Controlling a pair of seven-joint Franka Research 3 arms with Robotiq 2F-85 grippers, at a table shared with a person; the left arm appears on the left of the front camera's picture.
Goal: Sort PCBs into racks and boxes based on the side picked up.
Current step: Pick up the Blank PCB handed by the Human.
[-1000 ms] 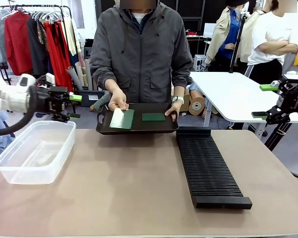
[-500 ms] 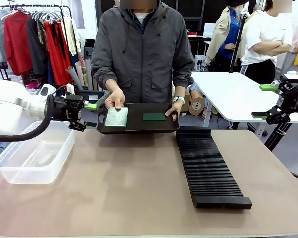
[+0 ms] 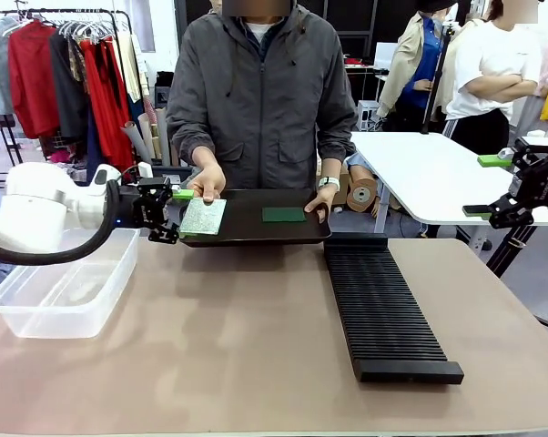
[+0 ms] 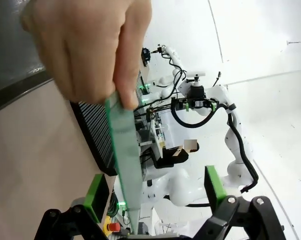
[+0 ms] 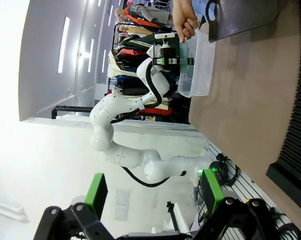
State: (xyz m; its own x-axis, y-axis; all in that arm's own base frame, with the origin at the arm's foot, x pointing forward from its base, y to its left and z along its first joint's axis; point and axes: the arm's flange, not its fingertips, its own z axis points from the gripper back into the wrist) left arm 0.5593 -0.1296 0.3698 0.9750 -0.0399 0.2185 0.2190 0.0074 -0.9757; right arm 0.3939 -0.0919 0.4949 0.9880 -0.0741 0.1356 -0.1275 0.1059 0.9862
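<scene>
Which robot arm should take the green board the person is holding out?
Probably the left. The open left gripper straddles the PCB held in the person's hand; the right gripper hangs far off, beyond the rack.

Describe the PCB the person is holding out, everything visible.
The PCB is a thin, flat green rectangle, its paler face with a silvery pattern turned up. The person's hand pinches its far edge, holding it over the left end of the black tray. Its free edge lies between the fingers of the open left gripper; no contact with the pads shows.
</scene>
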